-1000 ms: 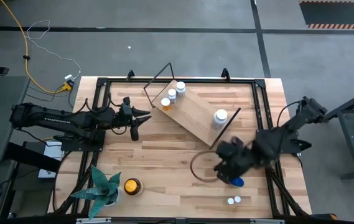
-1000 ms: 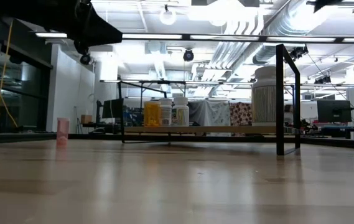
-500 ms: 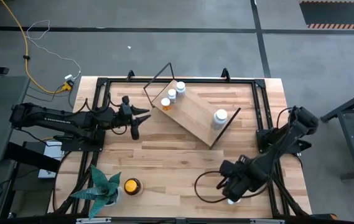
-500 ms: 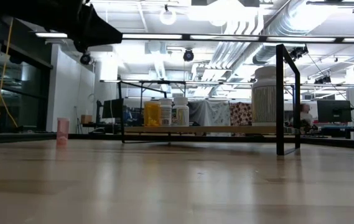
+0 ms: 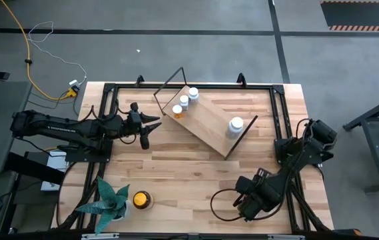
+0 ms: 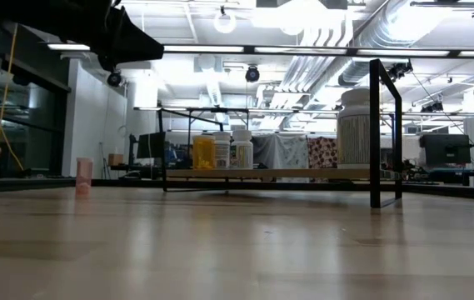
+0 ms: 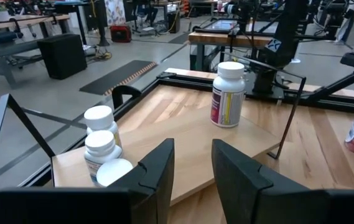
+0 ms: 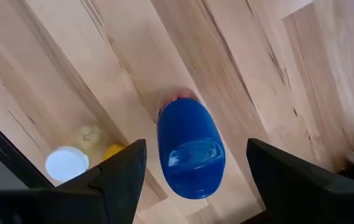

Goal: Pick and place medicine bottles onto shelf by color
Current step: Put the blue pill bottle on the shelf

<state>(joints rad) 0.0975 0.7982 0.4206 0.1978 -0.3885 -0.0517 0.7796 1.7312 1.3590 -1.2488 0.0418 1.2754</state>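
From above, the right gripper [image 5: 250,207] is hovering low over the table's [image 5: 176,167] front right corner, while the left gripper [image 5: 150,127] is waiting near the left edge, facing the shelf [image 5: 206,120] lying slantwise by the back edge with white-capped bottles [image 5: 184,101] at one end. In the left wrist view, its jaws are standing slightly apart, empty. In the right wrist view, spread fingers [image 8: 124,168] are flanking a blue-capped bottle [image 8: 190,149] standing on the wood.

No text can be read; the white bottle [image 7: 228,94] beyond the left jaws carries a label too blurred to make out.
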